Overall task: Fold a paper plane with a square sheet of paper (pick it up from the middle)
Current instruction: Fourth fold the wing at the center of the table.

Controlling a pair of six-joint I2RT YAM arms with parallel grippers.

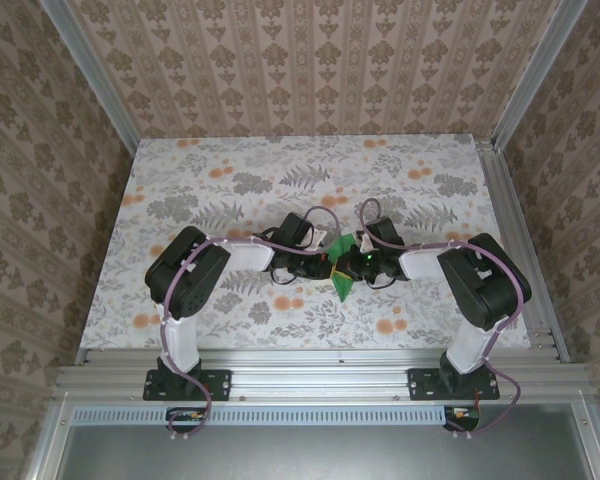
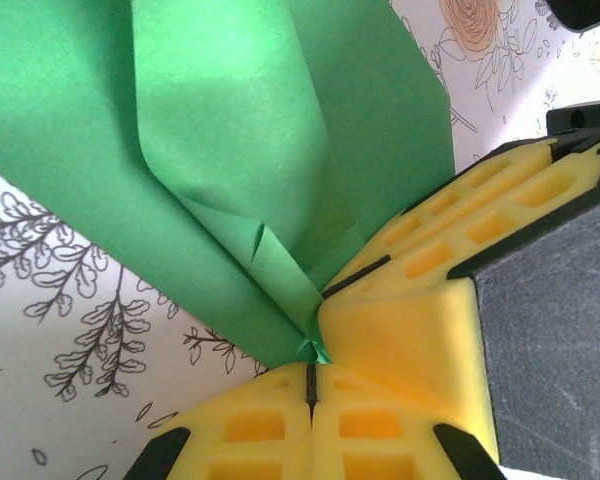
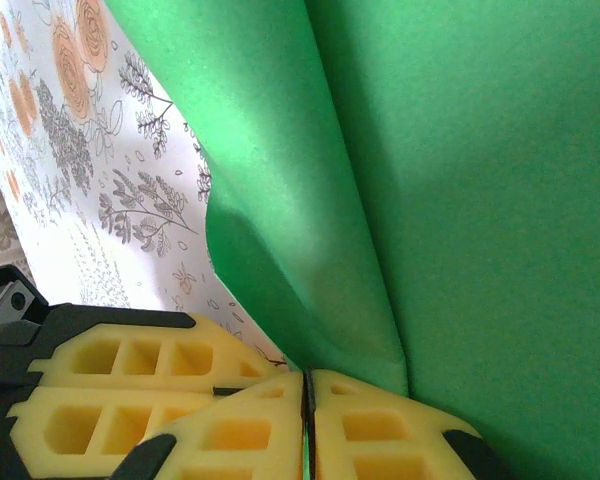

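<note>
- Left gripper: I see it at mid-table in the top view, at the end of the arm reaching in from the left. In the left wrist view its yellow foam pads are pressed together, nipping the pointed lower tip of the green sheet of paper.
- Right gripper: it reaches in from the right and meets the left one tip to tip. In the right wrist view its jaws are closed flat, pad against pad, with the green sheet rising straight out of the seam, so I read it as pinching the paper.
- Meeting point: in the left wrist view the right gripper comes in at an angle, its pads touching those of the left one at the paper's tip.
- Green sheet of paper: it is held between the two grippers over the middle of the table, a little toward the near edge. It is creased, with two folded flaps fanning away from the pinched tip.
- Floral tabletop: a grey-and-orange print lying under the paper, sharp in both wrist views.
</note>
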